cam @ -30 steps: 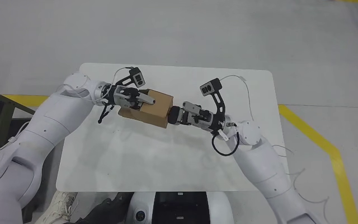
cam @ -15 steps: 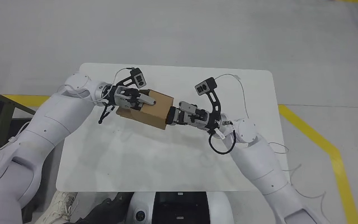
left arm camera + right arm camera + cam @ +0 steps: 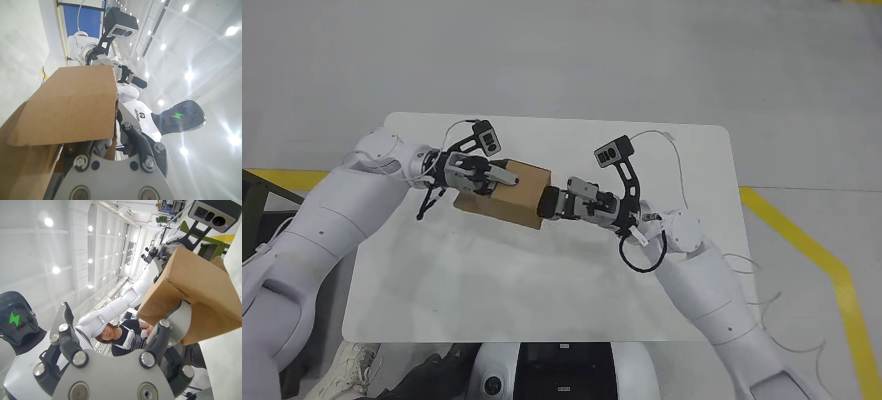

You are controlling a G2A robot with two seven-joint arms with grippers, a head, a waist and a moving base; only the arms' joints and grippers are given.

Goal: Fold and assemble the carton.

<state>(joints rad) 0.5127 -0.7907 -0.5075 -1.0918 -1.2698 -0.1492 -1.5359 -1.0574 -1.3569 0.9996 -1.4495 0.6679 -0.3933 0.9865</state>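
brown cardboard carton lies between both arms over the white table; grey floor with yellow tape around. wrist views face ceiling lights. left end effector pinches one carton end; right end effector spread wide, one finger against the end flap

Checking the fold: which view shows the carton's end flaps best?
Right wrist view: the folded end flaps of the carton face it. The top view shows its upper face, the left wrist view a side panel.
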